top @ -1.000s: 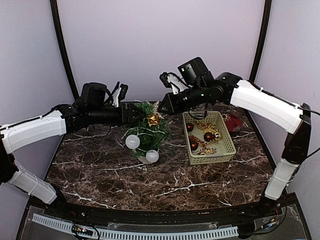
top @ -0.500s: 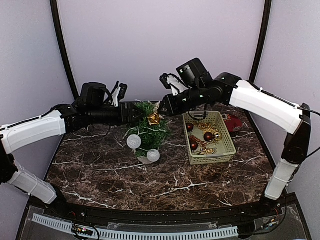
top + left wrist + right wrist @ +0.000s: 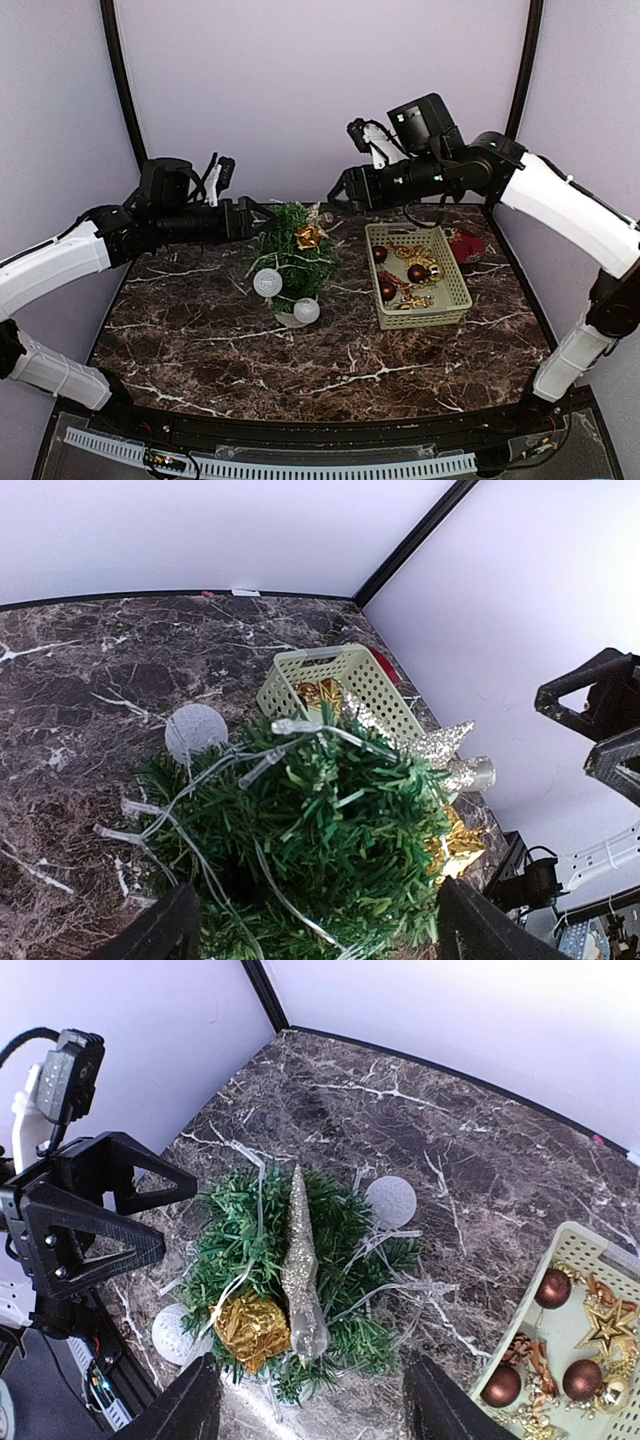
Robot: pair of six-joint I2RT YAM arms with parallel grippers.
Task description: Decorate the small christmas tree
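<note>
The small christmas tree stands at the middle back of the marble table, strung with clear light wire. It carries a glittery silver star topper lying across its top, a gold gift ornament and white balls. My left gripper hovers open just left of the tree top, the branches between its fingers without contact. My right gripper hangs open above and right of the tree, holding nothing; its fingers frame the tree from above.
A pale green basket right of the tree holds dark red balls and gold ornaments. A red item lies behind it. In the right wrist view the left gripper sits close to the tree's left.
My right gripper opened, let go at the tree top and rose back to the right. My left gripper opened wider and drew back to the left. The tree stands a little straighter.
</note>
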